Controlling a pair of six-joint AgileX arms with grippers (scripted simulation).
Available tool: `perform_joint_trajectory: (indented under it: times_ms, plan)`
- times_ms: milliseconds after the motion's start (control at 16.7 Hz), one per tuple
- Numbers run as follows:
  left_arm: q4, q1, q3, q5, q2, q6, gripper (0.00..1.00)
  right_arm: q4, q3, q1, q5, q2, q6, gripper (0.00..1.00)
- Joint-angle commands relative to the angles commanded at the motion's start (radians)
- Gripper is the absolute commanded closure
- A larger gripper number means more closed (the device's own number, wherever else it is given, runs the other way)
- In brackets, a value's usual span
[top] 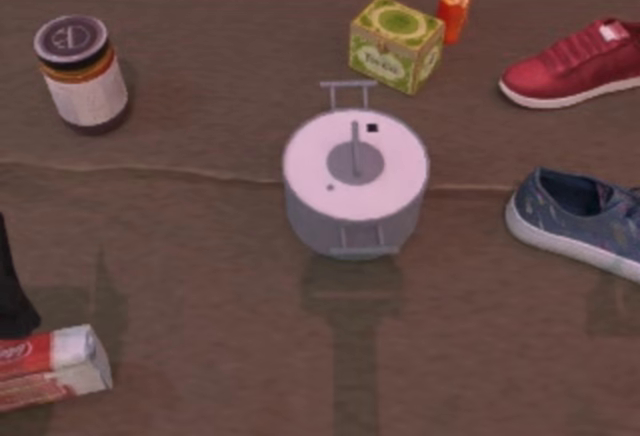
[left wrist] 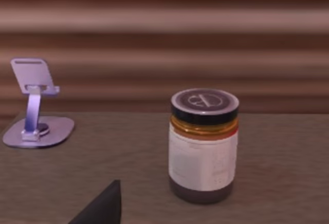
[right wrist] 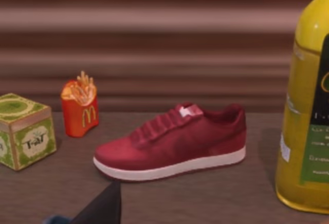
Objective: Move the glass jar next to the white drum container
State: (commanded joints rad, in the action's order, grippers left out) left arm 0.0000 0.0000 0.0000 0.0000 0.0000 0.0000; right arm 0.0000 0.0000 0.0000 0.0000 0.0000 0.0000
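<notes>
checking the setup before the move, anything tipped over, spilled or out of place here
Nothing stands out. The glass jar stands upright with its lid on at the far left, apart from the white drum container, which sits level mid-table. Nothing is spilled.

The glass jar (top: pixel 81 73) is standing at ten o'clock from the white drum container (top: pixel 355 182), well apart; the box (top: pixel 396 43) is sitting at one o'clock.
</notes>
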Motion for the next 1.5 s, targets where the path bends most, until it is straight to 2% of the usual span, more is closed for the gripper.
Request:
perform_joint_trajectory:
  times_ms: [300, 600, 900, 1500]
  plan:
    - [-0.02, 0.008, 0.053, -0.003, 0.045, 0.013, 0.0, 0.0, 0.0, 0.0, 0.0, 0.0, 0.0, 0.0]
    - [-0.136, 0.029, 0.308, -0.002, 0.286, 0.078, 0.0, 0.0, 0.0, 0.0, 0.0, 0.0, 0.0, 0.0]
    - [-0.338, 0.039, 0.706, 0.023, 0.69, 0.178, 0.0, 0.0, 0.0, 0.0, 0.0, 0.0, 0.0, 0.0]
    - [-0.848, 0.042, 1.67, 0.106, 1.703, 0.409, 0.0, 0.0, 0.0, 0.0, 0.0, 0.0, 0.0, 0.0]
